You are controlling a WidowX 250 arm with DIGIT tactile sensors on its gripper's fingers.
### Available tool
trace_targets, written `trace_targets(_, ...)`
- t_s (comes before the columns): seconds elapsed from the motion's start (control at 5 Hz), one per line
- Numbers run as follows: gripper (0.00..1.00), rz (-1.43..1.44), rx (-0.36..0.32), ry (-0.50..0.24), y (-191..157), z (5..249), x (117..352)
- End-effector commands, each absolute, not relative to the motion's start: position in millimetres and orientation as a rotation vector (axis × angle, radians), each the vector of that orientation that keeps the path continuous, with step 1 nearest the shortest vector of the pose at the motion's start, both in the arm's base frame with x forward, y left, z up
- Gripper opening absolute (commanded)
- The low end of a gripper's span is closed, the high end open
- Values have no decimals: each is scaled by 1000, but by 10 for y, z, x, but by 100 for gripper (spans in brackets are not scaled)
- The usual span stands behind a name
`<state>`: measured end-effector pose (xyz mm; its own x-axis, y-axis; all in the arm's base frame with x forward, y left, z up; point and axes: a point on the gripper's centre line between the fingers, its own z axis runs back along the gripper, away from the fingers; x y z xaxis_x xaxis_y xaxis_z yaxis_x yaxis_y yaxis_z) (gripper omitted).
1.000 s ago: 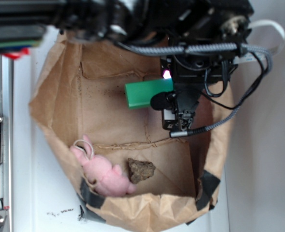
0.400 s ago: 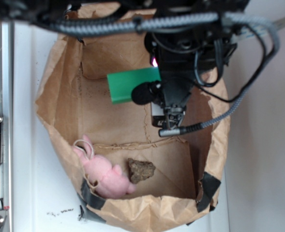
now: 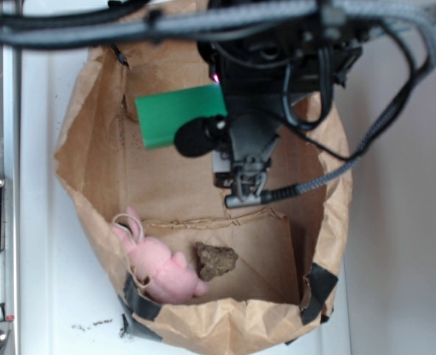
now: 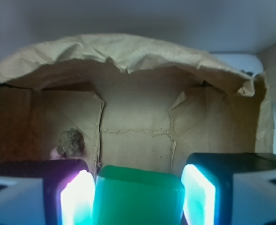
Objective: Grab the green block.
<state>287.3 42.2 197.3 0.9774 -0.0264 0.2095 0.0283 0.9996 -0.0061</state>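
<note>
I see the black gripper (image 4: 137,197) clamped on the flat bright-green rectangular block (image 3: 175,117), glowing pads (image 4: 78,199) against both sides, inside the crumpled brown paper bag (image 3: 336,222). Near end: pink plush toy (image 3: 158,264) beside lumpy brown rock (image 3: 216,260). White tabletop (image 3: 69,296) surrounds the bag.

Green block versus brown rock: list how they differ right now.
The green block is flat, smooth and bright green; the brown rock is lumpy and dull. The block is longer than the rock. The block sits between the jaws; the rock lies free beside the pink plush toy. Both are inside the paper bag.
</note>
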Motion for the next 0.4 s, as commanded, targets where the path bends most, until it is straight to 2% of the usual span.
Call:
trace_targets(0.0,0,-34,34,-323,308,2112,2747)
trace_targets(0.2,0,-45,30,-375,304,2051,2747)
